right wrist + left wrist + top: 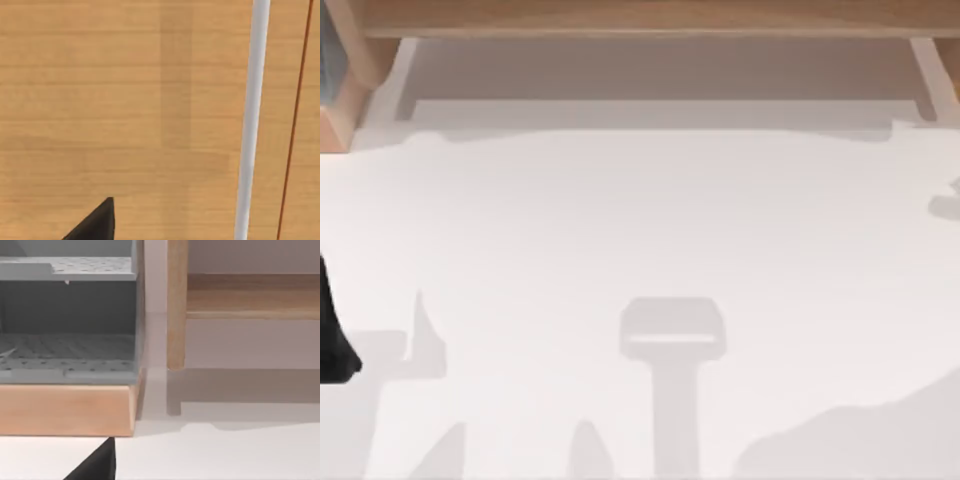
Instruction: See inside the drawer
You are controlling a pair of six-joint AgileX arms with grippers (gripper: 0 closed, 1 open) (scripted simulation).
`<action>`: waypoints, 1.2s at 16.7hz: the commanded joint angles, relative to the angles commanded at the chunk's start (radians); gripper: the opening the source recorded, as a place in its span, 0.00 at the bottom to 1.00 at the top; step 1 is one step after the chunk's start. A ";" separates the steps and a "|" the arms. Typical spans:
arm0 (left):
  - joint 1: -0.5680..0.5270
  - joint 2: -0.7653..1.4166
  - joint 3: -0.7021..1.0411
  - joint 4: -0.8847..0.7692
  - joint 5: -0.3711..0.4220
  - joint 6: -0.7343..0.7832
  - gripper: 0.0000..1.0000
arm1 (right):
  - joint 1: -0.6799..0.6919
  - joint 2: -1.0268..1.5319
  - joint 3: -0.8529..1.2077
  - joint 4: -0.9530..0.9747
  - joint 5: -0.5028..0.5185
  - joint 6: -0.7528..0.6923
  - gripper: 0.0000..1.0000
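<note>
Fingertip of the right gripper sits close before the wooden drawer front, its white handle just beside and not yet grasped; whether that gripper is spread, I cannot tell. Left gripper idles farther off near a grey rack; its spread is equally unclear. Drawer looks closed, so grasping and pulling remain.

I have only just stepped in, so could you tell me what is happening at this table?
The two AgileX arms are working towards seeing inside a drawer, and nothing is held yet. The right wrist view faces a wooden panel close up, with a pale bar handle running across it. The left arm sits at the table's left edge, its camera looking at a grey shelf unit on a wooden base.
</note>
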 joint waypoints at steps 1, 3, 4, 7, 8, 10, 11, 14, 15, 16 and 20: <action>0.000 0.000 0.000 0.000 0.000 0.000 1.00 | 0.000 0.007 0.005 0.003 0.001 -0.010 1.00; 0.000 0.000 0.000 0.000 0.000 0.000 1.00 | 0.000 0.007 0.005 0.003 0.001 -0.010 1.00; 0.000 0.000 0.000 0.000 0.000 0.000 1.00 | 0.000 0.007 0.005 0.003 0.001 -0.010 1.00; 0.000 0.000 0.000 0.000 0.000 0.000 1.00 | 0.005 0.010 0.016 -0.006 0.004 -0.010 1.00; 0.000 0.000 0.000 0.000 0.000 0.000 1.00 | 0.007 0.018 0.033 -0.014 0.008 -0.010 1.00; 0.000 0.000 0.000 0.000 0.000 0.000 1.00 | 0.015 0.038 0.075 -0.036 0.016 -0.011 1.00; 0.000 0.000 0.000 0.000 0.000 0.000 1.00 | 0.019 0.047 0.094 -0.047 0.020 -0.011 1.00; 0.000 0.000 0.000 0.000 0.000 0.000 1.00 | 0.024 0.059 0.119 -0.060 0.025 -0.011 1.00; 0.000 0.000 0.000 0.000 0.000 0.000 1.00 | 0.024 0.059 0.119 -0.060 0.025 -0.011 1.00; 0.000 0.000 0.000 0.000 0.000 0.000 1.00 | 0.024 0.059 0.119 -0.060 0.025 -0.011 1.00; 0.000 0.000 0.000 0.000 0.000 0.000 1.00 | 0.024 0.059 0.119 -0.060 0.025 -0.011 0.70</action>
